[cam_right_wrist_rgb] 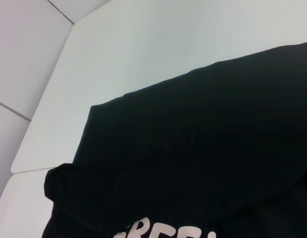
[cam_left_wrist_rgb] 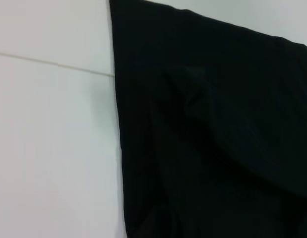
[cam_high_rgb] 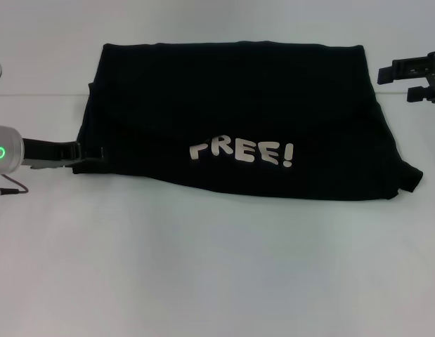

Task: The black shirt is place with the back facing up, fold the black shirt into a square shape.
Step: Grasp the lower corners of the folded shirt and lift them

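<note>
**Black shirt folded over, lettering up, grippers at its two ends**

We see the black shirt lying across the middle of the white table, folded so that a near flap shows the white "FREE!" lettering facing up. Its far edge runs fairly straight; the near edge slants, and a small corner of cloth sticks out at the near right.

Our left gripper sits low at the shirt's near-left corner, its dark tips right against the cloth edge; we cannot tell whether the fingers grasp the fabric or merely touch it. The left wrist view shows only the shirt's straight edge on the table.

Our right gripper hangs just beyond the shirt's far-right corner, clear of the cloth, its fingers spread apart and holding nothing.
</note>
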You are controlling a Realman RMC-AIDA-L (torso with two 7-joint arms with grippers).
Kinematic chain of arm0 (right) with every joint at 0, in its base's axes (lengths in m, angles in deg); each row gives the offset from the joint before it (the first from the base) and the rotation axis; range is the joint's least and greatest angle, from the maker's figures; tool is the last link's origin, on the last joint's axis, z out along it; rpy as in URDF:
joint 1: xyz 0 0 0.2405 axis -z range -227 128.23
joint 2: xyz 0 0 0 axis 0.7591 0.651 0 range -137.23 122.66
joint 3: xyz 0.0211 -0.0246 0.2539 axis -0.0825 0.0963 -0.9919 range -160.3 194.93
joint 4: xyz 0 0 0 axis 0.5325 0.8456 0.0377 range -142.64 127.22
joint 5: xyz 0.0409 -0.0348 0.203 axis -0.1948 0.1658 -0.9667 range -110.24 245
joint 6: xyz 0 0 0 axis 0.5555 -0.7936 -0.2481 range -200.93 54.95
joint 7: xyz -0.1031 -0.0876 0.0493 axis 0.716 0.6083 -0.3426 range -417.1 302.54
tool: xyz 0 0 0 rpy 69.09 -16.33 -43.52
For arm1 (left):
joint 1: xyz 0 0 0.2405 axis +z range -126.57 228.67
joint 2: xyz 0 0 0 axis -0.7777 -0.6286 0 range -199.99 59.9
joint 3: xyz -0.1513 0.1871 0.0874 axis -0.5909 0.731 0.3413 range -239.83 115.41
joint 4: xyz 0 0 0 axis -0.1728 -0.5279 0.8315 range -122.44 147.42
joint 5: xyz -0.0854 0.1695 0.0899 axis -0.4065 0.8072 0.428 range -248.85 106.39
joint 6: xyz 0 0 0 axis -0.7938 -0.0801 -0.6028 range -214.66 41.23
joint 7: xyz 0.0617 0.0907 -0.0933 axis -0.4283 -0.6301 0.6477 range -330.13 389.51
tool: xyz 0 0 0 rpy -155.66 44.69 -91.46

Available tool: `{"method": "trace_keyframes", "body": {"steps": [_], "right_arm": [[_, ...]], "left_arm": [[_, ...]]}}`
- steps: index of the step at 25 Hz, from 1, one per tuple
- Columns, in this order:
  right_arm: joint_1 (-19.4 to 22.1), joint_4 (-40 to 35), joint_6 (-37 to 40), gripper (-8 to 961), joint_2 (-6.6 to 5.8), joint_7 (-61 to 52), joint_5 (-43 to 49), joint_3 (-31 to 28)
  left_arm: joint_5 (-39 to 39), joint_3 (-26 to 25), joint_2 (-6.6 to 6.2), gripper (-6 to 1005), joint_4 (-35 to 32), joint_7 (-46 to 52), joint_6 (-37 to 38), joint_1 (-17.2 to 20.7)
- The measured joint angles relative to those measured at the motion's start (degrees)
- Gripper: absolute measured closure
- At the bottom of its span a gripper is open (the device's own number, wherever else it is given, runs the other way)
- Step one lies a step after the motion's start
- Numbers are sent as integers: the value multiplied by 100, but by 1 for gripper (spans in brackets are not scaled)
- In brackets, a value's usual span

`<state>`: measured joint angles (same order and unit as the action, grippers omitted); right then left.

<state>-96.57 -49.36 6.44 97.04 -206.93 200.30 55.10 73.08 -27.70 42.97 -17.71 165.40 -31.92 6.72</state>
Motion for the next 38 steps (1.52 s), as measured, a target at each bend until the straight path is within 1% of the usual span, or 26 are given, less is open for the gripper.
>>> {"method": "trace_keyframes", "body": {"steps": [5,12,19,29,35,38], "right_arm": [[39,0,-13,30,-1,10,-4,0],[70,0,-41,30,-1,22,-10,0],[137,-1,-83,30,-1,62,-12,-3],[151,2,-95,31,-19,85,-12,-68],[165,6,-96,30,-35,85,-14,-81],[171,8,-96,29,-37,85,-19,-87]], "left_arm": [[75,-4,8,254,17,333,-2,8],[59,-10,55,255,175,350,-130,-87],[55,-21,67,257,242,395,-310,-153],[171,10,65,259,304,539,-306,-218],[312,7,34,438,268,727,-274,-236],[406,6,39,581,260,800,-278,-238]]}}
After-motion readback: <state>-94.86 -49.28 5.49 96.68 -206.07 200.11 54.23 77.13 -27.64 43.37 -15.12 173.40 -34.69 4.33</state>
